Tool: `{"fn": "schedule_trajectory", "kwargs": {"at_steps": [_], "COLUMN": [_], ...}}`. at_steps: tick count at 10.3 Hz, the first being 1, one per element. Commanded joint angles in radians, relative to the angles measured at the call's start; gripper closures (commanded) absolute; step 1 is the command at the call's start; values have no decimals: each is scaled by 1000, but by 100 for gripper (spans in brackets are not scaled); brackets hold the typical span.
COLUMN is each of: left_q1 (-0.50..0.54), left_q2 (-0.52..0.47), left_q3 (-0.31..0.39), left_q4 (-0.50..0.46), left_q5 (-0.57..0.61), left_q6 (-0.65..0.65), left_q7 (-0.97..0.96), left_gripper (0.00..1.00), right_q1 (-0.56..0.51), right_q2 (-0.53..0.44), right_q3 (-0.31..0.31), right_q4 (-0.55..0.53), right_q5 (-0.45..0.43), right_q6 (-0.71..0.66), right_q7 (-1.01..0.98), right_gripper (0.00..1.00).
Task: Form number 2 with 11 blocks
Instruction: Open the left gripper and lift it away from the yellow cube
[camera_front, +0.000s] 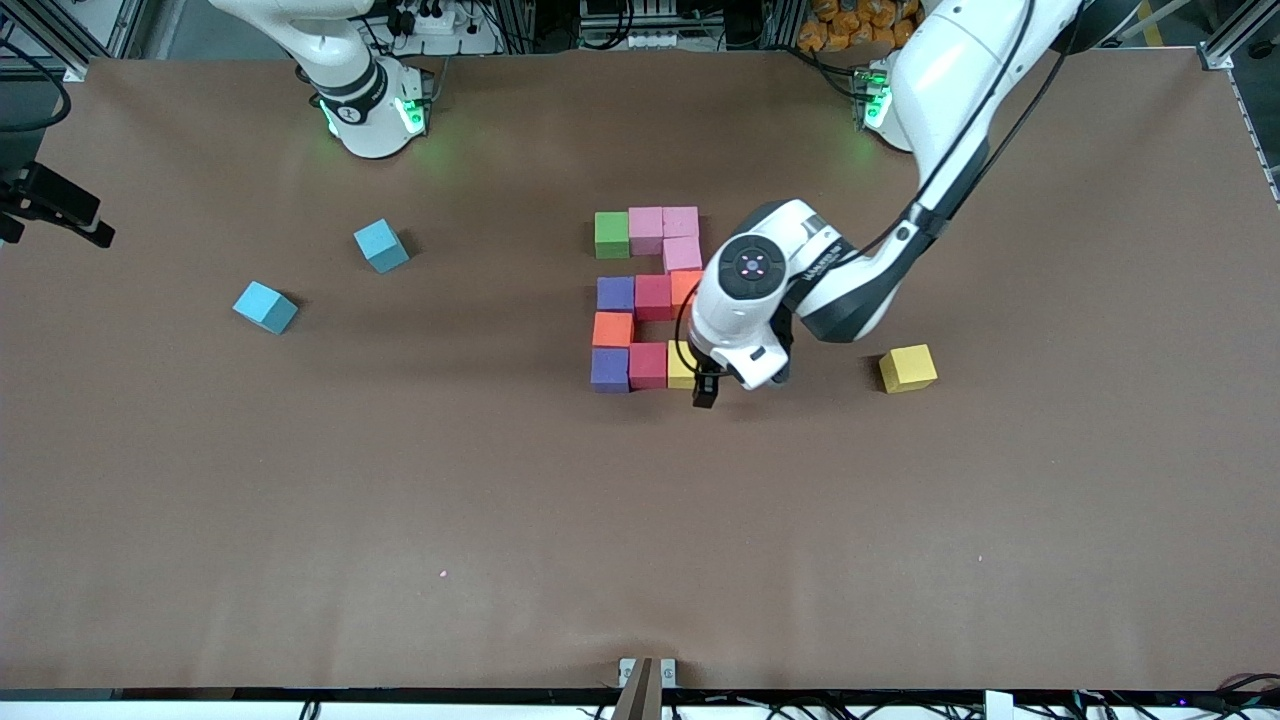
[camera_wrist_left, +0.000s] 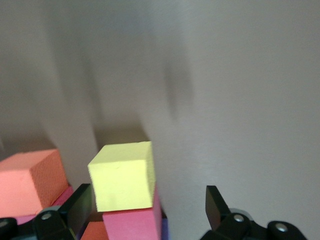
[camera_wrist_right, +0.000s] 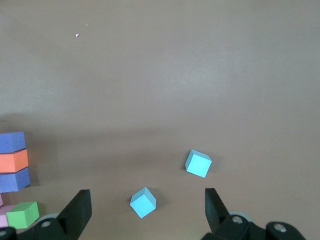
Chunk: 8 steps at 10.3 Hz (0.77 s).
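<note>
Brown paper-covered worktop (camera_front: 300, 500), two white Franka bases along its top edge, cables and aluminium framing past that edge.

Near the worktop's middle, a tight cluster of small matte foam cubes laid out as a numeral. Top row, toward the bases: green foam cube (camera_front: 611, 234), then two pink foam cubes (camera_front: 646, 229) (camera_front: 680, 221), a third pink cube (camera_front: 682, 253) just below the last. Middle row: purple foam cube (camera_front: 615, 293), red foam cube (camera_front: 653, 297), orange foam cube (camera_front: 685, 287) partly under the arm. Below the purple one, a second orange cube (camera_front: 612, 329). Bottom row, nearest the front camera: second purple cube (camera_front: 609, 369), second red cube (camera_front: 647, 365), yellow foam cube (camera_front: 681, 366) at the row's end, half covered by the hand.

Left gripper (camera_front: 706, 385) low over that end of the bottom row, fingers (camera_wrist_left: 216, 202) spread wide, yellow cube (camera_wrist_left: 122, 176) below them, nothing between them.

Another yellow cube (camera_front: 908, 368) alone, toward the left arm's end.

Two light-blue foam cubes (camera_front: 381, 245) (camera_front: 266, 306) lying loose and skewed toward the right arm's end, well apart from the cluster.

Right gripper (camera_wrist_right: 145, 212) at the left edge of the front view, waiting high above the worktop, fingers (camera_wrist_right: 214, 205) apart, holding nothing, light-blue cubes (camera_wrist_right: 198, 163) (camera_wrist_right: 143, 202) below
</note>
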Motion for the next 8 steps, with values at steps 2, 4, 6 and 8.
{"fn": "schedule_trajectory", "kwargs": {"at_steps": [2, 4, 6, 8], "left_q1": [81, 161, 234, 250], "left_q2": [-101, -162, -219, -280], "left_q3": [-9, -11, -11, -3], "left_q4": [26, 28, 55, 75], "left_q5": [-16, -25, -65, -62], "left_q6": [-143, -219, -289, -378], "left_q7": [261, 485, 721, 916], "left_gripper": [0, 0, 0, 0], "right_q1": [-19, -19, -19, -19], "right_q2": [16, 16, 16, 16], "right_q3": [11, 11, 11, 11], "right_q4": [31, 32, 32, 32], "right_q5": [3, 5, 3, 3], "right_q6": [-10, -10, -10, -10], "right_q7": [2, 2, 2, 2], "right_gripper": [0, 0, 0, 0]}}
